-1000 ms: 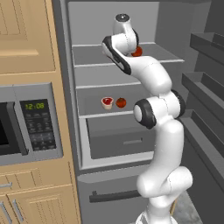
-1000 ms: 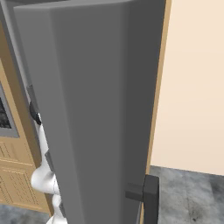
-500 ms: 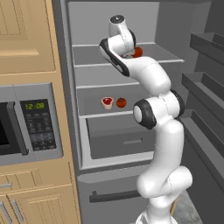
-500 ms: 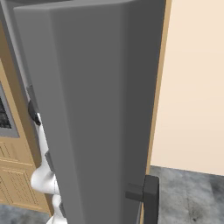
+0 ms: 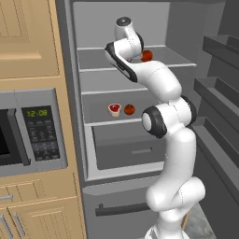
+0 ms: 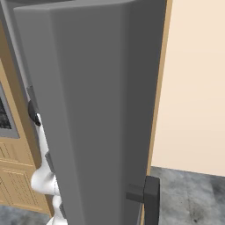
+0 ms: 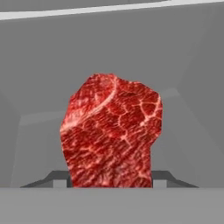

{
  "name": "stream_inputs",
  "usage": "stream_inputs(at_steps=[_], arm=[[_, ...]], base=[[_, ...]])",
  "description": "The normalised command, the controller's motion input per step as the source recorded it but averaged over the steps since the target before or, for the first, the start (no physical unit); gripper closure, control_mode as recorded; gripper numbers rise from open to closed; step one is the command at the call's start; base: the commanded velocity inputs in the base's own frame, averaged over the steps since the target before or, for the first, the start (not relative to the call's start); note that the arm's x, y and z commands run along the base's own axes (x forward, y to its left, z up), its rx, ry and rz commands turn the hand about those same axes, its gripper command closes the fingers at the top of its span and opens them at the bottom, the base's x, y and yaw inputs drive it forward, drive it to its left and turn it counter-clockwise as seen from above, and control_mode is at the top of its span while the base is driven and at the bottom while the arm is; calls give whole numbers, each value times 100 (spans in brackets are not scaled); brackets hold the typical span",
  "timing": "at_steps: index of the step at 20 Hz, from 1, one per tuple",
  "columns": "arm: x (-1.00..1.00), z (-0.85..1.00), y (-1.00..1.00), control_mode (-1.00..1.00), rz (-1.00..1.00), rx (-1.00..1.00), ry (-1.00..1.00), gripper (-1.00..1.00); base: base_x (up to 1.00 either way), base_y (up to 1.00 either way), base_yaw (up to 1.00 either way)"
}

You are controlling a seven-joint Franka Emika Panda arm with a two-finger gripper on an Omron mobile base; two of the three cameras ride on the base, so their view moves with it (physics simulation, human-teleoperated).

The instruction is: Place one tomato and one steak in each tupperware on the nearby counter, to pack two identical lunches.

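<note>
One steak (image 7: pixel 111 133) fills the space right ahead of the gripper (image 7: pixel 111 181) in the hand view: a deep red marbled slab, its lower edge dropping between the two dark tips. The jaws look partly closed around it, but whether they have actually clamped it I cannot tell.

Going left to right in the left base view, a second steak (image 5: pixel 114 109) with a pale rim and a tomato (image 5: pixel 129 109) lie side by side on the fridge shelf (image 5: pixel 100 105) well below the hand, and another tomato (image 5: pixel 146 55) sits just to the right of the hand on the upper shelf (image 5: pixel 93 60).

Raw meat like this is probably soft, limp and a little slick, light enough but likely to sag, so a pinch across its flat faces near the middle seems best.

That left view places the arm and the other food, while the hand view gives the steak's surface close up. The right base view is blocked by the grey fridge door (image 6: pixel 101 110).
</note>
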Motion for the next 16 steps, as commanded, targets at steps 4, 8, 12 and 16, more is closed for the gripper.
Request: stream_inputs(at_steps=[4, 8, 12, 16], arm=[[-26, -28, 1, -100, 0, 0, 5, 100], [-71, -34, 22, -100, 12, 0, 2, 100], [-99, -39, 58, -100, 28, -5, 0, 100], [-69, -42, 13, -100, 13, -2, -1, 100]], base=[[0, 0, 0], [0, 0, 0], [0, 0, 0], [0, 0, 0]])
